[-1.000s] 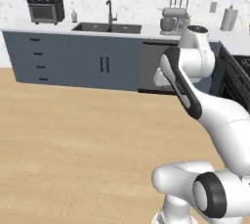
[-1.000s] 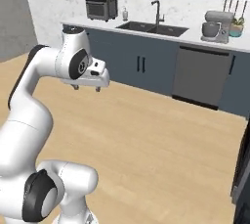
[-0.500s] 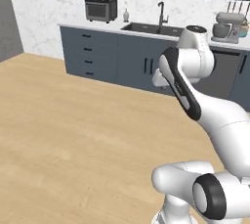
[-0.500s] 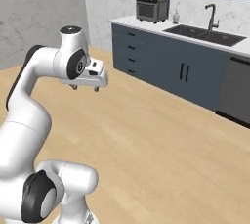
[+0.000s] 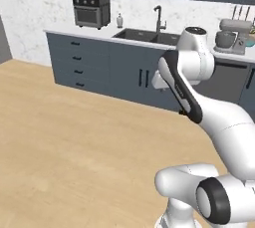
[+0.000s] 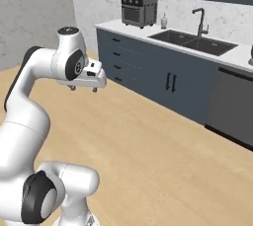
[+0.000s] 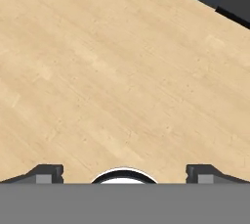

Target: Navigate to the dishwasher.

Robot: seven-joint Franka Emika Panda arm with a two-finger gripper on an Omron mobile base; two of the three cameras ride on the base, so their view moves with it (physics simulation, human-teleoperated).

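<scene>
The base has swung round; the dishwasher now sits right of the sink, end effector spread, empty.

toaster oven at left end of desk | soap bottle between it and sink | faucet behind sink | stand mixer far right | wooden floor bare

Grey dishwasher, blue-grey cabinets (dark handles), pale wood floor
</scene>
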